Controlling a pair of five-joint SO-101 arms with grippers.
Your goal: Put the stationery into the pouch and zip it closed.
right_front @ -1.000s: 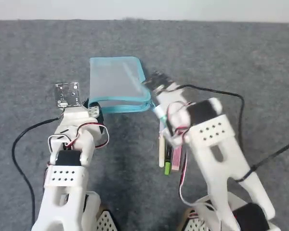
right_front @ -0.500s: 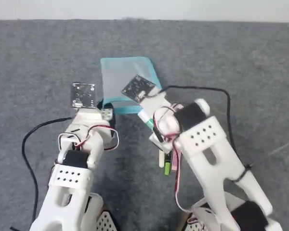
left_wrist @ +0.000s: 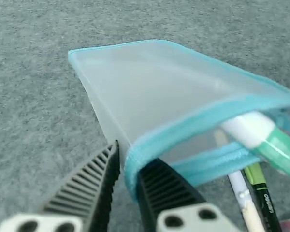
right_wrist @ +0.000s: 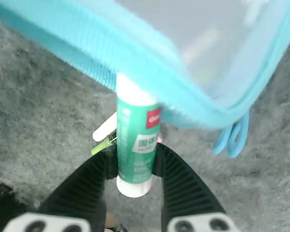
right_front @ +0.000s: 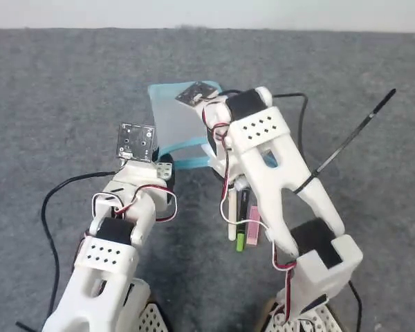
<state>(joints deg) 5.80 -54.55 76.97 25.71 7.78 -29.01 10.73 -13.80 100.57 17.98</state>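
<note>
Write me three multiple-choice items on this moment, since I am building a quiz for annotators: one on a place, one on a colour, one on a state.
1. Where is the glue stick's white end?
A) in the pouch's open mouth
B) under the pouch
C) beyond the pouch's far edge

2. What colour is the pouch's trim?
A) red
B) light blue
C) yellow

3. How is the left gripper?
A) open, holding nothing
B) shut on the glue stick
C) shut on the pouch's rim

Key: 1 A, the left wrist view shows the white end between the mouth's two edges. 2 B, the edging is light blue in every view. 3 C, it pinches the blue rim at the opening.
</note>
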